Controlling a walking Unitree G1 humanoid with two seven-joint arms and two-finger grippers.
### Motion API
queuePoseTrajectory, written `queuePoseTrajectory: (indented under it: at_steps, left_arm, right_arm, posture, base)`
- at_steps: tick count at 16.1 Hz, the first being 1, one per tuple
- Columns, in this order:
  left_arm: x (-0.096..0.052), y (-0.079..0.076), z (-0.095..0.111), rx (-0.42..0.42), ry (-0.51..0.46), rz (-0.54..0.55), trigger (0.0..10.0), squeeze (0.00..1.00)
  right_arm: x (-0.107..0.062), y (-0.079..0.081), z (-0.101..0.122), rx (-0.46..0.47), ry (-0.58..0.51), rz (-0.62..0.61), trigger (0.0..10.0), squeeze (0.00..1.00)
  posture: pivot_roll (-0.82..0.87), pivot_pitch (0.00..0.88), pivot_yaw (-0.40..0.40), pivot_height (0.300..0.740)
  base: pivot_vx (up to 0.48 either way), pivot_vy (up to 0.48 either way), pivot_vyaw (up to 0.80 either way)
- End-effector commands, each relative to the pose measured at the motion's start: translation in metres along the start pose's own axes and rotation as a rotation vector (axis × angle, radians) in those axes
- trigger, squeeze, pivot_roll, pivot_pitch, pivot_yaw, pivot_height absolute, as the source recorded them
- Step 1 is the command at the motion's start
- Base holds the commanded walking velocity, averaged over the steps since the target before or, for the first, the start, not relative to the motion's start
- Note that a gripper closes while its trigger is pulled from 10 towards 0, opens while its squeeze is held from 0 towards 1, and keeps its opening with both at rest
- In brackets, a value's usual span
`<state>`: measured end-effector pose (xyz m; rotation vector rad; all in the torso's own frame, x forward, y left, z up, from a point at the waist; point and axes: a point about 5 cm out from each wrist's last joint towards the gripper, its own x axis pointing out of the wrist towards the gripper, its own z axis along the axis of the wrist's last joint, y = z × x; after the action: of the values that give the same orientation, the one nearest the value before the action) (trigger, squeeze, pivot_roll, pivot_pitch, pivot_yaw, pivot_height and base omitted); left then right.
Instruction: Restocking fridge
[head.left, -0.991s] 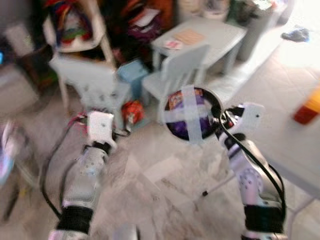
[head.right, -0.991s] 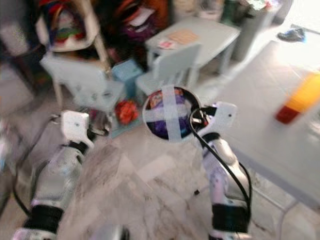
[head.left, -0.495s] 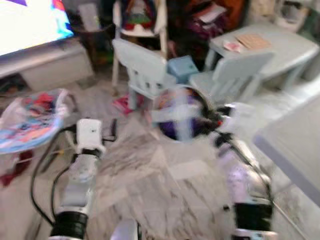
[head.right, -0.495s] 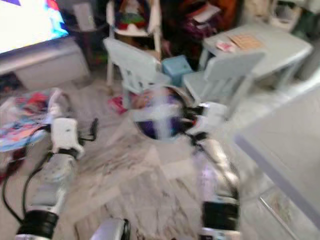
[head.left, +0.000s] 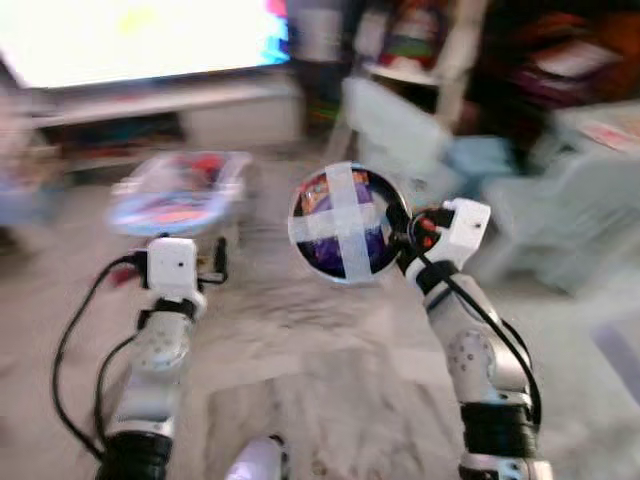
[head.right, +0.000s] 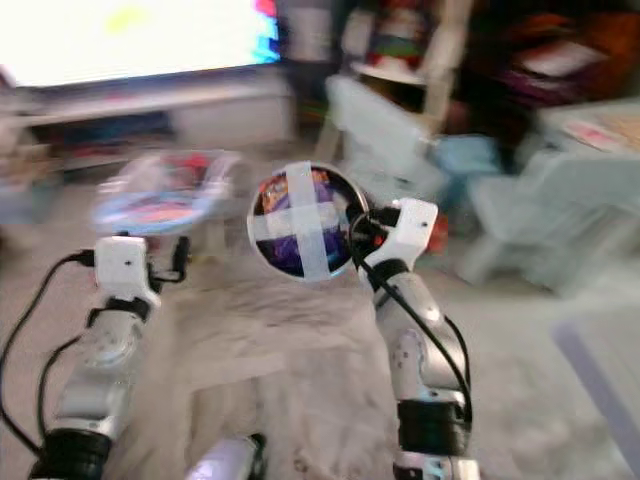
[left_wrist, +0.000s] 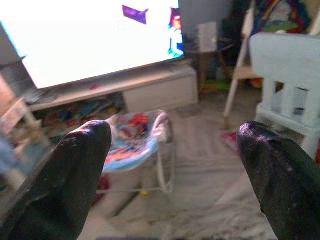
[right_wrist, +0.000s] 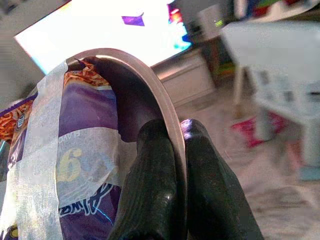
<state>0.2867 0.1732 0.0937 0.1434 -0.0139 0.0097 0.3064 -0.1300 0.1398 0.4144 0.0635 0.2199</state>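
Head views are motion-blurred, so I'm reading detail off the wrist views. My right gripper (right_wrist: 172, 150) is clamped on the rim of a round dark bowl with a pale rim (head.left: 345, 222), one black finger (right_wrist: 152, 195) inside the rim and the other outside, nearly closed with just the rim between them. The bowl is held up in the air in front of me, tipped on edge so its mouth faces the head camera, well above the pale marbled stone floor (head.left: 300, 370). Inside it is a purple and orange snack packet (right_wrist: 75, 150), strapped in by two strips of whitish tape (head.left: 343, 224) crossing over the mouth. My left gripper (left_wrist: 172, 145) is empty, its fingers (left_wrist: 65, 170) spread wide apart, arm stretched forward at about the same height as the right. Ahead I see a bright TV screen (left_wrist: 95, 40) on a low white cabinet (left_wrist: 155, 92), a blue and red patterned baby bouncer (left_wrist: 132, 140) on the floor in front of it, and pale blue plastic child chairs (left_wrist: 287, 70) off to my right.
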Motion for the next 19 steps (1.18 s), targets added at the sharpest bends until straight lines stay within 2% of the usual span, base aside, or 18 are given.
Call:
queuePoseTrajectory:
  at_steps: [1, 2, 3, 14, 16, 19]
  left_arm:
    - [0.001, 0.0, 0.002, 0.02, 0.001, 0.003, 10.0, 0.0]
    - [0.001, -0.002, 0.001, -0.02, 0.013, -0.016, 10.0, 0.0]
    - [0.001, -0.002, 0.002, -0.026, 0.014, -0.012, 10.0, 0.0]
    - [0.001, -0.002, 0.001, 0.0, 0.016, -0.002, 10.0, 0.0]
    - [0.001, -0.007, 0.002, 0.013, 0.006, -0.019, 10.0, 0.0]
    - [-0.001, -0.015, 0.001, 0.004, 0.009, -0.075, 10.0, 0.0]
  right_arm:
    - [0.001, 0.0, 0.005, 0.006, -0.02, -0.002, 10.0, 0.0]
    - [0.001, 0.0, 0.005, 0.005, -0.02, 0.002, 10.0, 0.0]
    - [0.001, -0.001, 0.006, 0.005, -0.021, 0.002, 10.0, 0.0]
    - [0.002, 0.002, 0.005, 0.01, -0.014, 0.022, 10.0, 0.0]
    - [0.001, 0.002, 0.005, 0.009, -0.012, 0.027, 10.0, 0.0]
    - [0.0, -0.002, 0.007, -0.008, -0.011, 0.024, 10.0, 0.0]
  posture:
    - [0.09, 0.064, -0.008, 0.74]
    - [0.08, 0.063, -0.005, 0.74]
    - [0.08, 0.063, -0.005, 0.74]
    - [0.08, 0.066, -0.005, 0.74]
    - [0.07, 0.067, -0.007, 0.74]
    - [0.07, 0.073, -0.012, 0.74]
  base:
    - [0.0, 0.0, 0.8]
    - [0.0, 0.0, 0.8]
    - [0.0, 0.0, 0.8]
    - [0.0, 0.0, 0.8]
    - [0.0, 0.0, 0.8]
    - [0.0, 0.402, 0.8]
